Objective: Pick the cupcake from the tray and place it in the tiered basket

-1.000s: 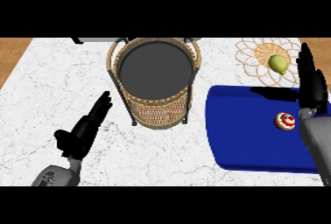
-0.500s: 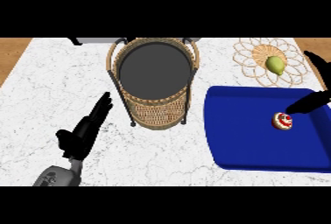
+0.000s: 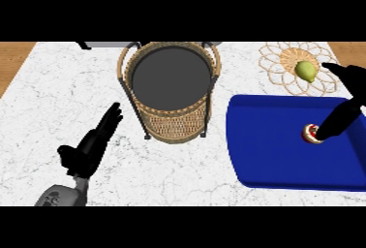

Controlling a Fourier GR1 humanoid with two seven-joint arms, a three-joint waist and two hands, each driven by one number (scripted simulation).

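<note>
Green pear (image 3: 307,71) on woven trivet (image 3: 279,65)

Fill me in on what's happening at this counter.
The robot's right hand is over the blue tray, fingers reaching down to the cupcake, which sits on the tray and is not lifted. The left hand is held open above the counter, left of the tiered basket. The basket holds nothing that can be seen. A green fruit lies on a woven mat behind the tray.
</note>
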